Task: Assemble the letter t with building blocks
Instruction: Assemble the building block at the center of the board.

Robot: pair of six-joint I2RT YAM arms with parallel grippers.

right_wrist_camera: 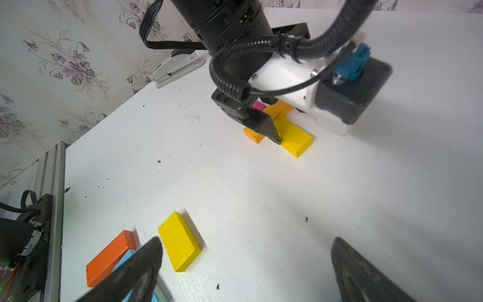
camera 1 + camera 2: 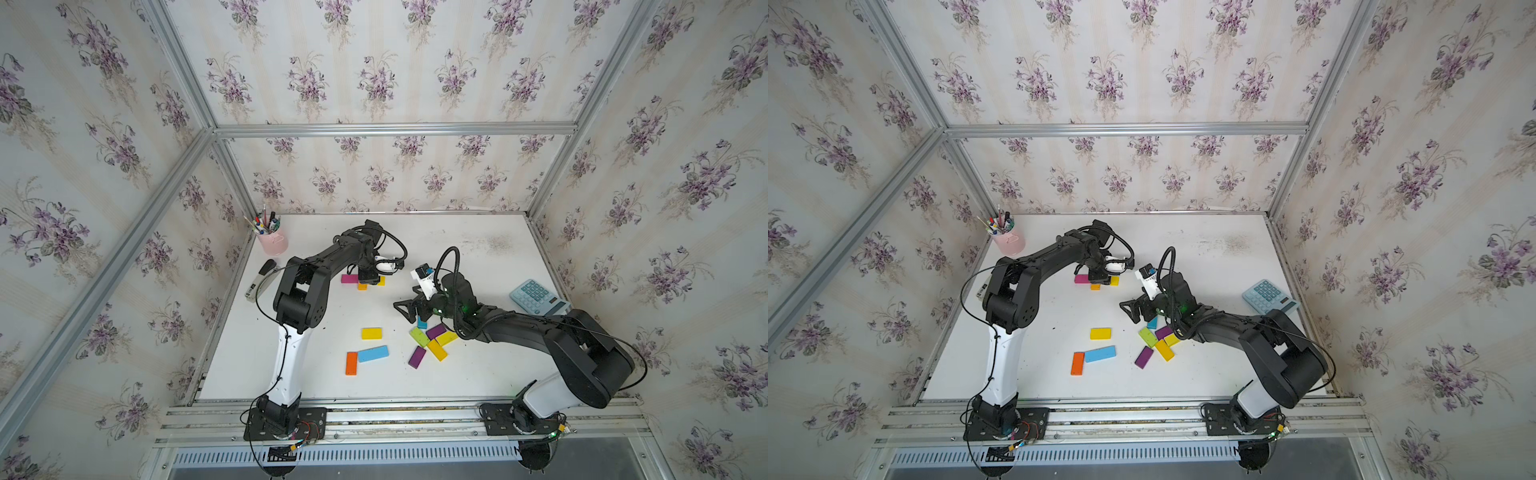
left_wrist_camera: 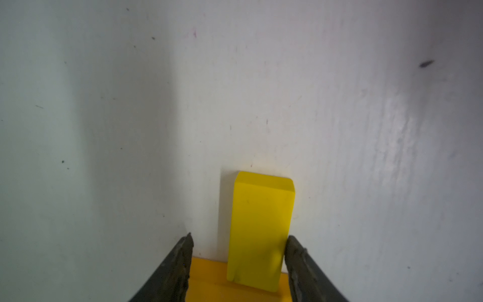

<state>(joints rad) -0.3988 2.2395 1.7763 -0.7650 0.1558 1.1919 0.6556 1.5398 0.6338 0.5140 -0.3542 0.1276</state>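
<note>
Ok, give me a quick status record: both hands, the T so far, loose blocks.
left hand: open, straddling the yellow block; touching it on one side, gap on the other
T so far: yellow block and magenta block on opposite sides of an orange block
right hand: open, empty, above the table near the teal block
loose: light blue block plus neighbours; mixed pile by the right hand
</note>
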